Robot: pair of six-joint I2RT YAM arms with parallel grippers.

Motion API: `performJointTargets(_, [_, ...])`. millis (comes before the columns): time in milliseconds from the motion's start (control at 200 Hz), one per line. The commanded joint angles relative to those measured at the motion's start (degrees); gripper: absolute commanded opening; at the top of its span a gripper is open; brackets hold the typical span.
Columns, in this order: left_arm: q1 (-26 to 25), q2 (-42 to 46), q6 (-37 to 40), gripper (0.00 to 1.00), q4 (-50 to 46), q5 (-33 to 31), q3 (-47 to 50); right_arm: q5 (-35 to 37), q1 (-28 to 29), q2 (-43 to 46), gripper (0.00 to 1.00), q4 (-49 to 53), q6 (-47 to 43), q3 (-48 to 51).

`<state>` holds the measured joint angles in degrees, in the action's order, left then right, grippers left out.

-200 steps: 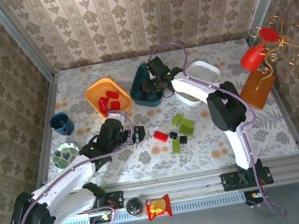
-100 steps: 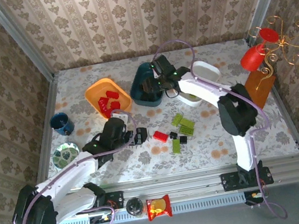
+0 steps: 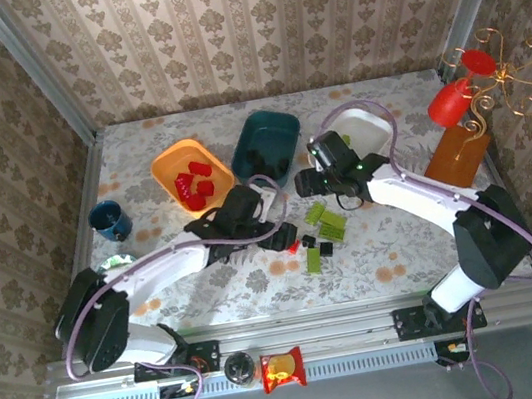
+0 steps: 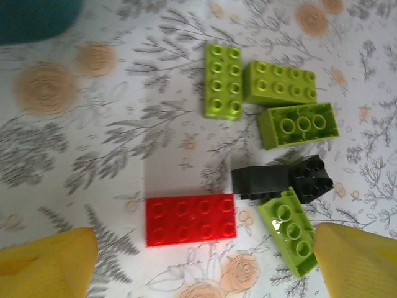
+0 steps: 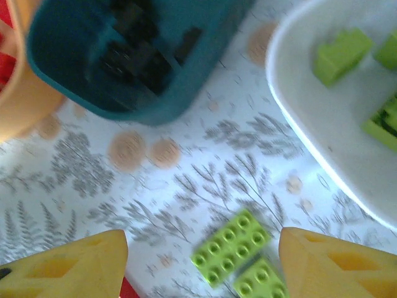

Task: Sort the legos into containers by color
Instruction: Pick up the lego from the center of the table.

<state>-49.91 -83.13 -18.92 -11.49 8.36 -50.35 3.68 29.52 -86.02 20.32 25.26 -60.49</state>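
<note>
Lab booth dressed as a home: wallpapered panels (image 3: pixel 269 27), aluminium framing (image 3: pixel 317 331), floral tabletop (image 3: pixel 397 260).

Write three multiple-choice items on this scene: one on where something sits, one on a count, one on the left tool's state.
1. In the top view the dark teal bin stands
A. between the orange bin and the white bin
B. right of both other bins
C. left of both other bins

2. Lime green legos lying loose near the red lego in the left wrist view:
A. two
B. four
C. seven

3. The left tool is
A. shut on the red lego
B. shut and empty
C. open above the red lego

Key:
1 A, the three bins form a row with teal in the middle.
2 B, four green bricks count out there.
3 C, its fingers stand wide apart and the red lego lies untouched on the table.
</note>
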Motion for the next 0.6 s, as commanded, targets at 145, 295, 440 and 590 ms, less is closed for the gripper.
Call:
performJointTargets(145, [-4.92, -10.34, 5.02, 0.81, -6.09, 1.59, -8.43, 4.75, -3.42, 10.28, 0.67, 3.23, 1.81, 6.79])
performJointTargets(295, [-7.31, -14.84, 6.29, 0.78, -8.38, -0.14, -12.73, 4.76, -5.13, 12.74, 0.68, 4.02, 1.77, 8.19])
performJointTargets(440, [-8.79, -18.35, 7.14, 0.76, -10.47, -1.91, -15.92, 4.6, -5.92, 14.2, 0.68, 4.22, 1.56, 8.46])
performJointTargets(590, [-9.76, -20.81, 7.57, 0.71, -11.85, -4.51, -17.96, 4.43, -6.57, 15.3, 0.68, 4.29, 1.33, 8.46])
